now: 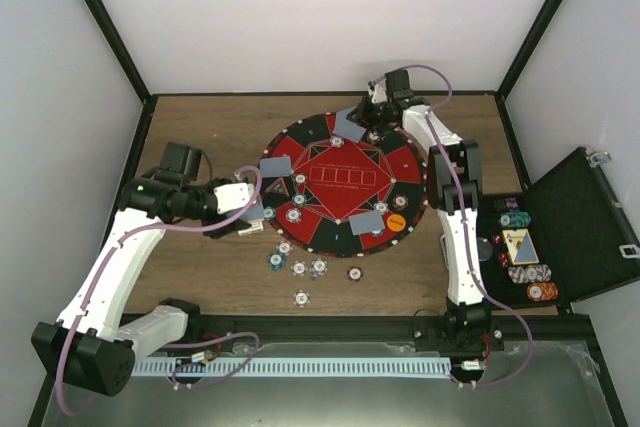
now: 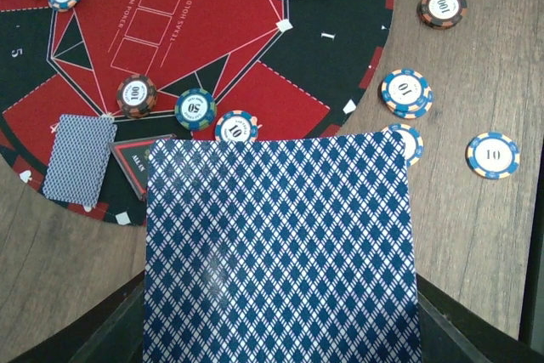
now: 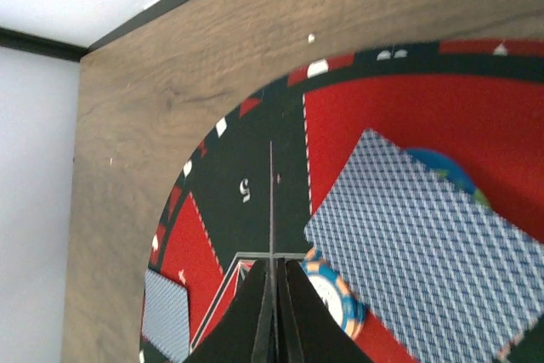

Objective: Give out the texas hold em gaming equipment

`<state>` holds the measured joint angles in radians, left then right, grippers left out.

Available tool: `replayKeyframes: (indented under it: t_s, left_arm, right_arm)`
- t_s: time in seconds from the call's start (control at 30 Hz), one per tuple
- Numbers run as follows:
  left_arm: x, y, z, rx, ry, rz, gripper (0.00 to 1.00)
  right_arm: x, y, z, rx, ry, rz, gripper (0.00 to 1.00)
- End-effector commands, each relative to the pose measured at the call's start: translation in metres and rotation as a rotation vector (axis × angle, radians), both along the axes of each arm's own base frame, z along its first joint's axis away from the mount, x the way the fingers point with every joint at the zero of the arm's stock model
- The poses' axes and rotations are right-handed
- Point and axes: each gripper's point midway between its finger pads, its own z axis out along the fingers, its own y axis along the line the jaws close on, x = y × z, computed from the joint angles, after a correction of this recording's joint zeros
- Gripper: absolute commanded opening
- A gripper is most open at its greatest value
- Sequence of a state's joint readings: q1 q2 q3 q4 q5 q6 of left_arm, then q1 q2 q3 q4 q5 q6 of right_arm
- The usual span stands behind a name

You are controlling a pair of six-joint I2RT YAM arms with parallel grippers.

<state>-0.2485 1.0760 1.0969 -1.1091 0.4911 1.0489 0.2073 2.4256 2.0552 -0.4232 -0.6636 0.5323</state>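
My left gripper [image 1: 243, 209] hangs over the left rim of the round red-and-black mat [image 1: 312, 135]. It holds a playing card [image 2: 280, 252] whose blue diamond back fills the lower left wrist view and hides the fingers. My right gripper [image 3: 274, 274] is at the mat's far edge, shut on a card [image 3: 272, 201] seen edge-on. Other cards [image 1: 275, 165] [image 1: 368, 220] [image 3: 425, 252] lie face down on the mat. Poker chips [image 2: 195, 108] [image 2: 136, 95] sit on the mat. More chips [image 1: 298, 268] [image 2: 405, 93] lie on the wood beside it. An orange button disc [image 1: 397, 218] rests near the mat's right edge.
The open black case [image 1: 575, 227] stands at the right with stacked chips [image 1: 530, 272] and a card deck [image 1: 520, 244] inside it. A black frame post [image 1: 535, 37] and white walls bound the table. Cables loop from both arms.
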Motion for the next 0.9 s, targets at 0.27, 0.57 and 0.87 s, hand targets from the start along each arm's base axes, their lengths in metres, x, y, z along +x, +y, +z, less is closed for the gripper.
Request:
replayKeyframes:
  t_s: [0.27,0.57,0.87]
  left_arm:
    - [-0.003,-0.005,0.013,-0.035,0.008,-0.012,0.04]
    - [-0.003,-0.007,0.020,-0.061,0.003,-0.005,0.04]
    - [-0.007,-0.008,0.018,-0.069,0.002,-0.007,0.04]
  right_arm:
    - [0.021,-0.018,0.005,-0.145,-0.047,-0.061,0.57]
    - [0.002,-0.043,0.109,-0.248,-0.225,-0.130,0.72]
    - [-0.127,0.012,0.170,-0.026,-0.265,0.010,0.90]
